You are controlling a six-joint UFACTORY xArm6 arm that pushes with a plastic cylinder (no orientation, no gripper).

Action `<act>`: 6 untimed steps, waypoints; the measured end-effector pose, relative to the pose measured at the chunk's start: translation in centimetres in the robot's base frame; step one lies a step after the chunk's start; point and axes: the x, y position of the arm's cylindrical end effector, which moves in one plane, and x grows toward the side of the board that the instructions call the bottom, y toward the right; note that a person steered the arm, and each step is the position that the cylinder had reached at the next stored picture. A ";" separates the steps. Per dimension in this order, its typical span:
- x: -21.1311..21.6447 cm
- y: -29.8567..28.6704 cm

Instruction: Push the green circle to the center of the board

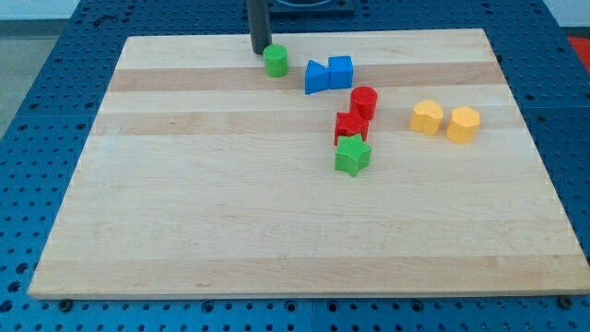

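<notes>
The green circle (pixel 275 61) is a short green cylinder near the view's top, left of centre, on the wooden board (pixel 230 231). My tip (pixel 260 51) is the lower end of the dark rod. It stands just to the upper left of the green circle, touching it or nearly so.
A blue triangle (pixel 316 77) and a blue cube (pixel 340 71) lie right of the green circle. Below them are a red cylinder (pixel 363 101), a red star (pixel 350 125) and a green star (pixel 352 155). Two yellow blocks (pixel 427 117) (pixel 463 124) sit at the right.
</notes>
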 end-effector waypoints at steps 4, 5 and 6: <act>1.6 2.5; 5.2 2.4; 9.9 1.9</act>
